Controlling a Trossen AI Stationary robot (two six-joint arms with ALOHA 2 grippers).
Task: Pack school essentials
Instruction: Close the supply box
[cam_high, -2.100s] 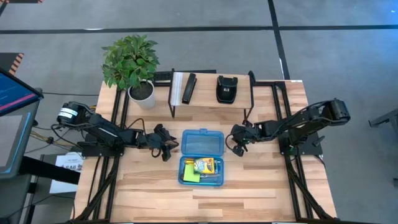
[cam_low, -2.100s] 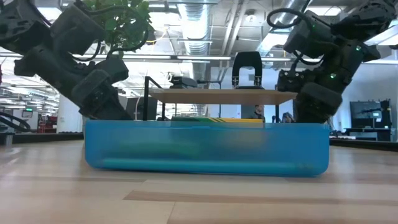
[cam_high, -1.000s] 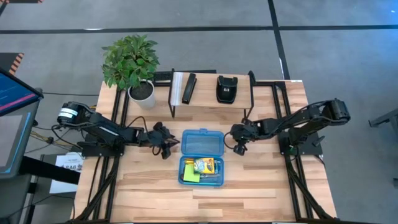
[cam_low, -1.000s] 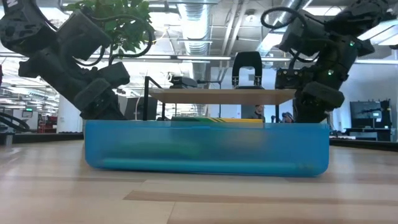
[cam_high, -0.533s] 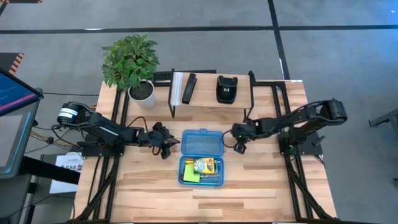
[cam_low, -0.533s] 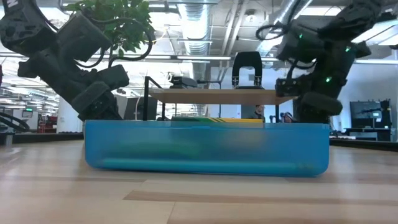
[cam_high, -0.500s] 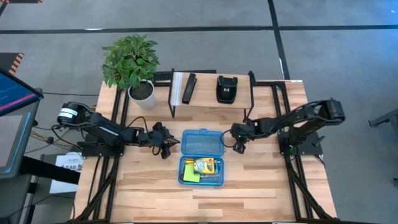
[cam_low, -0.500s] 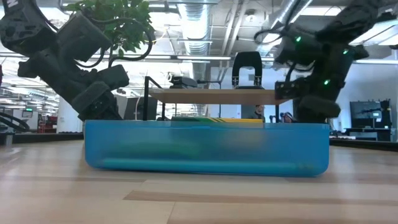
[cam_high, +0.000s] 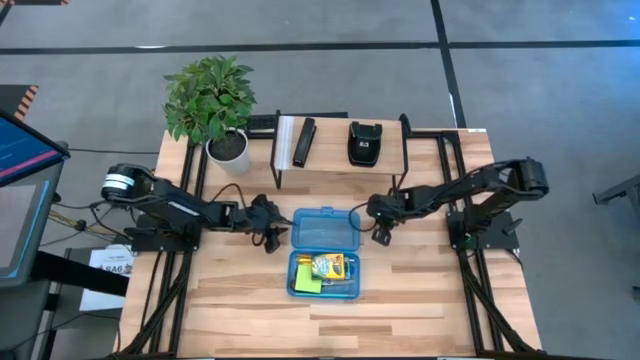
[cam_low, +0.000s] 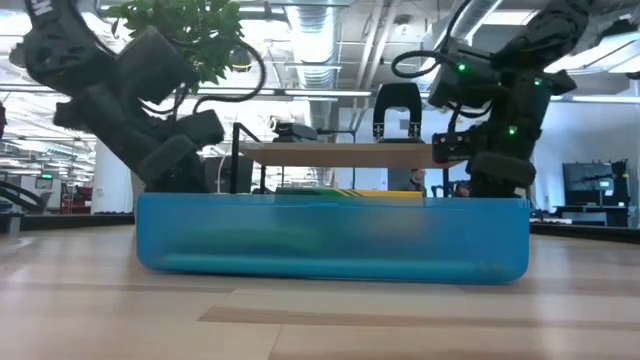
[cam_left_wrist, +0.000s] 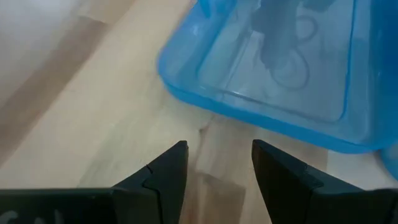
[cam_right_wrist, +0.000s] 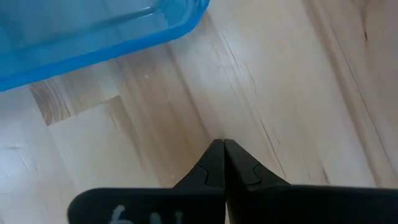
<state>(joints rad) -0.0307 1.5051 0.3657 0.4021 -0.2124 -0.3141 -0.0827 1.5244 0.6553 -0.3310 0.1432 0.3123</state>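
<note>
The left gripper (cam_high: 272, 232) hangs low over the table (cam_high: 420, 290), just beside the left end of the case (cam_high: 325, 252); its fingers (cam_left_wrist: 163, 174) stand apart with bare wood between them and nothing held, pointing at a rounded corner of the case's lid (cam_left_wrist: 280, 68). The right gripper (cam_high: 381, 232) sits just off the case's right end, near the lid's corner (cam_right_wrist: 93, 28); its fingertips (cam_right_wrist: 222, 163) are pressed together on nothing, above the wood. The case lies open near the middle of the table, its lid half toward the far edge and its tray half toward the near edge. In the tray lie the crayon box (cam_high: 327, 266), the sticky pad (cam_high: 307, 285) at the tray's left, and a pencil (cam_high: 340, 282) along its near side; the other items cannot be made out. From table height the case's blue wall (cam_low: 330, 238) fills the foreground, with both arms behind it. Behind the case a small shelf (cam_high: 340, 165) stands toward the far edge, carrying two black objects (cam_high: 364, 142). A plant (cam_high: 212, 100) stands at the far left corner.
</note>
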